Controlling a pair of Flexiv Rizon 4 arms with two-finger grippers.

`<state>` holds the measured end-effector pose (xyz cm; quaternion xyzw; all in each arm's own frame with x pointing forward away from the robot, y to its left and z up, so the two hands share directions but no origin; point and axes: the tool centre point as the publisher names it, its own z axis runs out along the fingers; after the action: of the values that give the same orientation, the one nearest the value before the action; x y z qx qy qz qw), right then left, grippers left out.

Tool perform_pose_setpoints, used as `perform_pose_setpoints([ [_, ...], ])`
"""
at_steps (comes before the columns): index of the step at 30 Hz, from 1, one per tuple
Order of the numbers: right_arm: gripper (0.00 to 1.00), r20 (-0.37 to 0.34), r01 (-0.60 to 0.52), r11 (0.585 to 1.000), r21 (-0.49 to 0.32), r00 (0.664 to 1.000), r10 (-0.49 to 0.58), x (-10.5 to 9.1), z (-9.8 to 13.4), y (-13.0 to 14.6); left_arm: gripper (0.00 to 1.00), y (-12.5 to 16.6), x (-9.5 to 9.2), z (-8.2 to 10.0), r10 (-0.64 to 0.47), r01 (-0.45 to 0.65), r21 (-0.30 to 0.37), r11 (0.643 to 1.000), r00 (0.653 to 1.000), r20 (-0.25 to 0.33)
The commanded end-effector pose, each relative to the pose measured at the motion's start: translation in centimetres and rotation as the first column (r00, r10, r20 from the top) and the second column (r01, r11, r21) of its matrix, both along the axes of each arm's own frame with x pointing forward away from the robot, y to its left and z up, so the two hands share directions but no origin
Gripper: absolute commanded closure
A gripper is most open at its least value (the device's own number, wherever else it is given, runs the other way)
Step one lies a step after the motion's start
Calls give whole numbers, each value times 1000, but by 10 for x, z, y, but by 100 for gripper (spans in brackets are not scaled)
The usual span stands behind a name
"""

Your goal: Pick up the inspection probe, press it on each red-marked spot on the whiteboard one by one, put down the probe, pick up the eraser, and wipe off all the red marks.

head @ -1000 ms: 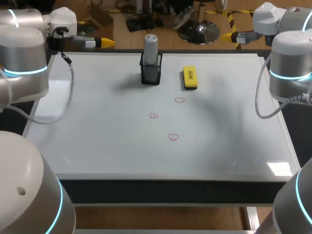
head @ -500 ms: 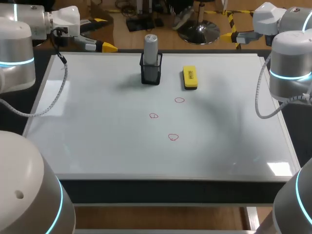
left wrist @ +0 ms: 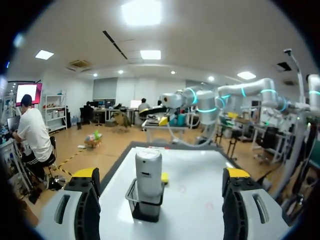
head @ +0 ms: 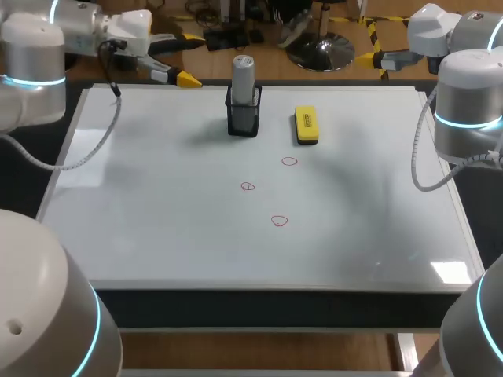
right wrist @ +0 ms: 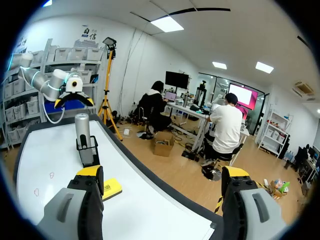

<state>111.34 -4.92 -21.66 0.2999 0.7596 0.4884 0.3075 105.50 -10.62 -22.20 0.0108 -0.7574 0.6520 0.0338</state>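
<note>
Left gripper [left wrist: 161,173] fingers wide apart | grey cylindrical inspection probe [left wrist: 148,172] in black holder [left wrist: 145,210] ahead, centred between them | best: clamp above holder rim, lift straight | right gripper [right wrist: 162,172] fingers apart

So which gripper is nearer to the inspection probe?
Left. The left gripper hangs open at the whiteboard's far edge, with the inspection probe just ahead of it. The right gripper is open past the far edge near the right corner, beyond the eraser.
</note>
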Motion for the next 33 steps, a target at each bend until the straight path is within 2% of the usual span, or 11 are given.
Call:
perform_pose_setpoints([
  [1, 0, -2, -1, 1000, -1, 1000, 1, 1, 0, 0, 0, -14, 7, -11, -138, 138, -21, 990, 990, -19],
  [20, 0, -2, -1, 1000, -1, 1000, 1, 1, 0, 0, 0, -64, -4, -34, -30, 29, -43, 999, 999, -11],
  [33, 0, -2, -1, 1000, -1, 1000, 1, 1, 0, 0, 0, -95, 3, -50, -21, 20, -43, 999, 1000, -9],
])
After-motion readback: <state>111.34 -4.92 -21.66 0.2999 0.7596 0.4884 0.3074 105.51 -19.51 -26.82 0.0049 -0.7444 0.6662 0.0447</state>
